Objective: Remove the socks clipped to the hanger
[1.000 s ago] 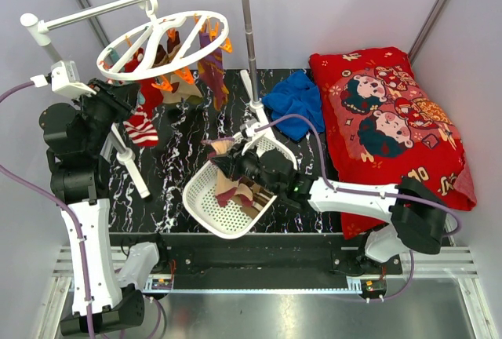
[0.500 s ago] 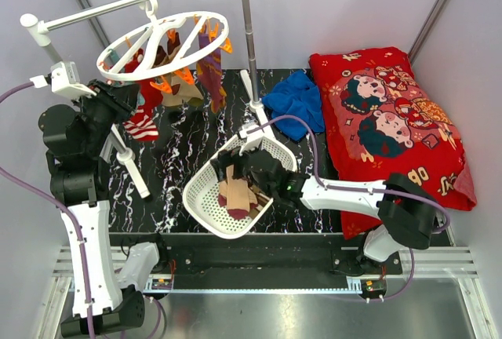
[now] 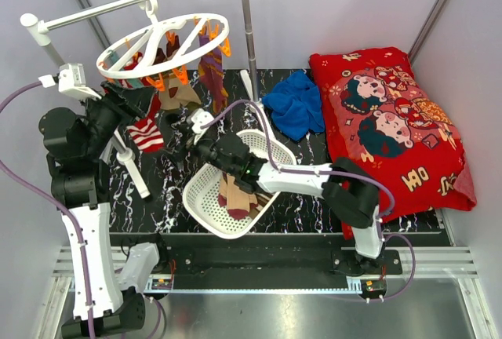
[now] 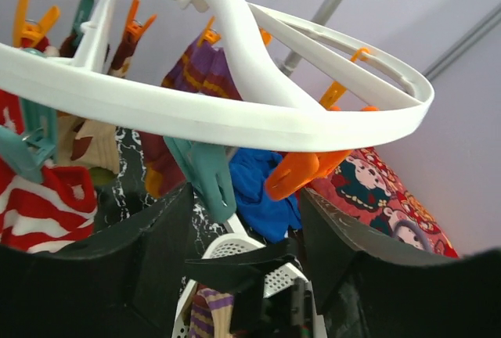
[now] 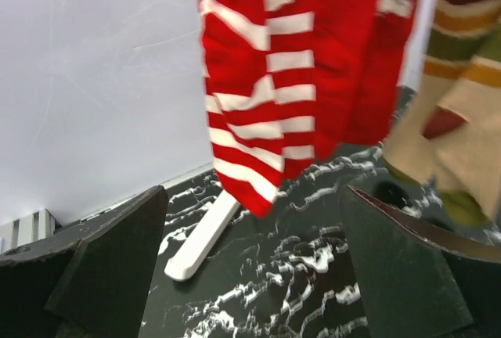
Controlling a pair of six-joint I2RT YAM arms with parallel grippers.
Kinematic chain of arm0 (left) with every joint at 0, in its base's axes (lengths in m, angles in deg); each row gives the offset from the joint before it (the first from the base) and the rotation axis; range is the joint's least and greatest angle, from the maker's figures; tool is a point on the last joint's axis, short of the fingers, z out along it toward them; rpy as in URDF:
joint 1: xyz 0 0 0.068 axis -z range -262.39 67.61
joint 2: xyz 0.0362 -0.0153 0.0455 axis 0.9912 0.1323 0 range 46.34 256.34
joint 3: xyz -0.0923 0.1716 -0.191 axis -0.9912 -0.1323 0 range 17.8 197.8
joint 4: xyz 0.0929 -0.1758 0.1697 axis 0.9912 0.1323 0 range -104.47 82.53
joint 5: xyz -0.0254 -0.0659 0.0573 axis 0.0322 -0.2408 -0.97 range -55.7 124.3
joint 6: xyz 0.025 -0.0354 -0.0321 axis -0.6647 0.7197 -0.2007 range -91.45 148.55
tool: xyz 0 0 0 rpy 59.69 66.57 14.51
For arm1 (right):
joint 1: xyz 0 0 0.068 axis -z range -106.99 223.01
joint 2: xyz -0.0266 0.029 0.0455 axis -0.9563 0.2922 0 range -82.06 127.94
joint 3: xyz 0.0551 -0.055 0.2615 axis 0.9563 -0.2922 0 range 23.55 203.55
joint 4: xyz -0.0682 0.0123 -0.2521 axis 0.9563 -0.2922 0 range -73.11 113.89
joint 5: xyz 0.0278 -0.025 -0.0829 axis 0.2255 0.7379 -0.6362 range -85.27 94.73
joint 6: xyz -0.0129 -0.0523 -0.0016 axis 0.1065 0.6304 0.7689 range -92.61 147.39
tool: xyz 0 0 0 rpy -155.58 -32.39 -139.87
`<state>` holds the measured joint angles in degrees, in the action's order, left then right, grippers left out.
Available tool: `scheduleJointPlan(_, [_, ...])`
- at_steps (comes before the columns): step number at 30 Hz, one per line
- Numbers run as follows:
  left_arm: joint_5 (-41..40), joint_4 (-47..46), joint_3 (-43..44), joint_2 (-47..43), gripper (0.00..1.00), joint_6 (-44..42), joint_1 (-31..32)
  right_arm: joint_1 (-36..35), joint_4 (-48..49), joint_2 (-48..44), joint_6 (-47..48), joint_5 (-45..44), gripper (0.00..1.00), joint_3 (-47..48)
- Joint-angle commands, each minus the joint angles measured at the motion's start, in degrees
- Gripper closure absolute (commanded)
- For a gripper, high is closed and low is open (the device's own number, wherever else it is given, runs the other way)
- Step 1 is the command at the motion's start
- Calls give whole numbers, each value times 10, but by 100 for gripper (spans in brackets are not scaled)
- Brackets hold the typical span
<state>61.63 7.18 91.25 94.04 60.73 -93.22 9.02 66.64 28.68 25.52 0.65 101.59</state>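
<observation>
The hanger (image 4: 235, 123), a smooth white plastic ring with crossbars, hangs by its hook from a metal rail (image 3: 94, 10) above the black, white-veined counter (image 3: 169, 186). Orange and teal clips (image 4: 301, 174) line its rim, and knitted socks (image 3: 212, 68) dangle from them, a red-and-white striped sock (image 5: 258, 119) at the ring's left side. More socks lie in the perforated oval basket (image 3: 196, 198). The left claw (image 4: 243, 267) sits partly spread under the rim, empty. The right claw (image 5: 250, 275) gapes wide before the striped sock, gripping nothing.
</observation>
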Motion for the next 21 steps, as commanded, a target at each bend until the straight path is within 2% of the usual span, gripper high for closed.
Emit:
scheduleJointPlan(1, [58, -50, -4, -5, 39, 13, -2, 5, 125, 62, 65, 79, 0, 55])
scheduleJointPlan(7, [83, -72, 0, 5, 36, 26, -2, 17, 128, 173, 71, 91, 0, 189])
scheduleJointPlan(10, [88, -75, 8, 13, 36, 24, -2, 24, 159, 234, 72, 107, 0, 244])
scheduleJointPlan(15, [101, -86, 15, 28, 35, 39, -1, 34, 163, 301, 76, 91, 0, 325])
scheduleJointPlan(21, [113, -97, 27, 42, 33, 42, 8, 53, 176, 384, 39, 144, 0, 431])
